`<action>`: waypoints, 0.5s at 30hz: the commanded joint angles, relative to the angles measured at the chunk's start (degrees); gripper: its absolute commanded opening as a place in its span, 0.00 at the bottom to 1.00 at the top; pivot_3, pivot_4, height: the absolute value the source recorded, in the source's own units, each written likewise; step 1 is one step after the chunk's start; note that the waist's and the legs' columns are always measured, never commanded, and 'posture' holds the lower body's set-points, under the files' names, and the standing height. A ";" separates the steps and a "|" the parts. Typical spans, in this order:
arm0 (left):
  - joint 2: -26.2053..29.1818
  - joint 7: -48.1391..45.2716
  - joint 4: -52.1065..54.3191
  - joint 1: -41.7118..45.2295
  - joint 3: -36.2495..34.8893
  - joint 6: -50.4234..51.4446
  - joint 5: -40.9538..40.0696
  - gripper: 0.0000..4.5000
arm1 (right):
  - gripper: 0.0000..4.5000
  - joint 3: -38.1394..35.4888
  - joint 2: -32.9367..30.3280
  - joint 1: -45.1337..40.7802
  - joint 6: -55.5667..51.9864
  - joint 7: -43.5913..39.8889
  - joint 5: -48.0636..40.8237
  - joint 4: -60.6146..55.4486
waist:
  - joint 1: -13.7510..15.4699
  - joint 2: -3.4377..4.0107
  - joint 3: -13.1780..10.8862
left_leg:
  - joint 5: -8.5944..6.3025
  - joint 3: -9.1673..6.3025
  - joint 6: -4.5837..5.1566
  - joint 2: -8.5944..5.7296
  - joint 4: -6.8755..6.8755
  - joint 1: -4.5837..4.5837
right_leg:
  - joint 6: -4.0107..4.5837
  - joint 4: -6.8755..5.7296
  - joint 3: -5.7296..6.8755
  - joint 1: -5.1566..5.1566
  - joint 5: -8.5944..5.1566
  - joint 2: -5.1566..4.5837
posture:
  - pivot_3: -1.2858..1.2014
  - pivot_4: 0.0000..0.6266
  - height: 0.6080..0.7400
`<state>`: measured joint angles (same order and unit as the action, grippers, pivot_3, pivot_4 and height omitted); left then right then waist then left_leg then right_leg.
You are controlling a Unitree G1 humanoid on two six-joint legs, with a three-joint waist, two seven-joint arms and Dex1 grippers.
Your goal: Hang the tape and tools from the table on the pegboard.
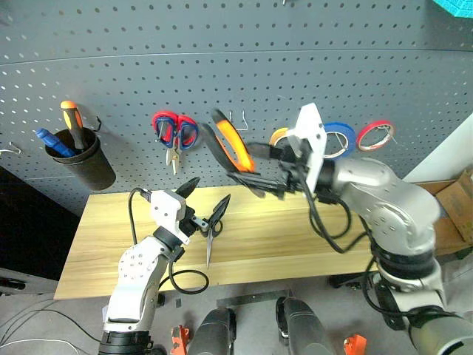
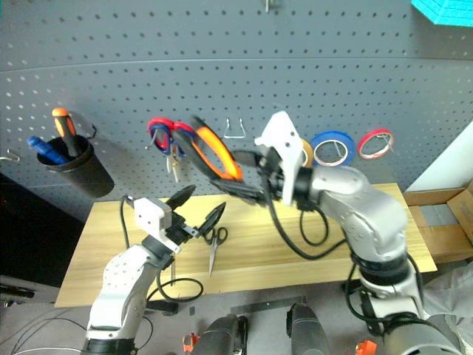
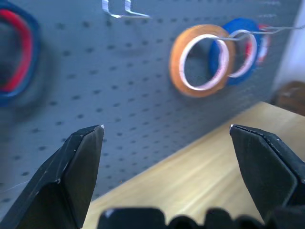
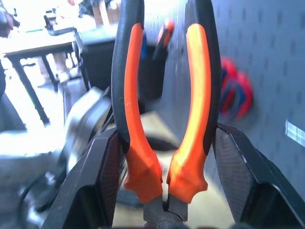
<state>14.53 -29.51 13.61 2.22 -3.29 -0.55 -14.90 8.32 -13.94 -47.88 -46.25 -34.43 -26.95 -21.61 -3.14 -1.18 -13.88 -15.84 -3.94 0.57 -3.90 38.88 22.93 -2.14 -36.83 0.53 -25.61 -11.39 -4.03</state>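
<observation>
My right gripper (image 1: pixel 256 174) is raised in front of the grey pegboard (image 1: pixel 222 59), shut on the jaw end of the orange-and-black pliers (image 1: pixel 230 145). The handles (image 4: pixel 164 95) stick out past its fingers toward the left. My left gripper (image 1: pixel 209 191) hovers open and empty over the pale wooden table (image 1: pixel 295 244). Just beyond it, black-handled scissors (image 2: pixel 213 251) lie flat on the wood. The yellow tape (image 3: pixel 200 59) hangs on a wire hook on the board, partly hidden by my right gripper in the head views.
A bare wire hook (image 2: pixel 235 127) is near the pliers. Red-and-blue scissors (image 1: pixel 175 133), a blue tape ring (image 1: pixel 341 139) and a red tape ring (image 1: pixel 375 134) hang on the board. A black cup (image 1: pixel 77 155) holds an orange-and-black screwdriver. A cardboard box (image 1: pixel 458 200) stands far right.
</observation>
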 commanded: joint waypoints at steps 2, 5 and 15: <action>-2.00 2.57 0.46 -0.22 -0.07 -5.06 1.49 1.00 | 0.52 1.78 5.74 -6.83 17.43 9.00 12.00 13.15 | 0.02 -0.03 0.11 | 0.13 -0.02 -0.25 0.00 -0.04 -0.02 | 0.01 -0.01 0.01 0.00 0.00 0.00 | 0.48 0.28 1.00; -3.34 4.77 0.04 -0.31 0.37 -6.55 2.85 1.00 | 0.52 2.47 9.83 -10.40 27.36 15.34 18.62 25.10 | 0.08 -0.07 0.18 | 0.13 0.00 -0.25 -0.03 -0.04 -0.03 | 0.04 -0.01 0.00 0.01 0.03 0.00 | 0.48 0.28 1.00; -3.81 7.05 1.21 -1.73 1.25 -7.38 4.14 1.00 | 0.52 -3.40 16.52 -16.21 47.13 24.71 22.25 48.76 | 0.03 -0.07 0.18 | 0.15 0.09 -0.24 -0.04 -0.08 0.00 | 0.13 -0.14 -0.09 -0.15 0.10 0.01 | 0.50 0.27 1.00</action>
<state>10.81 -23.06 12.58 0.85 -2.31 -6.75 -11.09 8.04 2.71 -61.24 -3.05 -11.91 -5.18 26.95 -3.11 -1.26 -13.70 -15.69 -3.86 0.36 -3.95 38.81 22.91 -2.01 -36.97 0.45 -25.74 -11.26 -4.02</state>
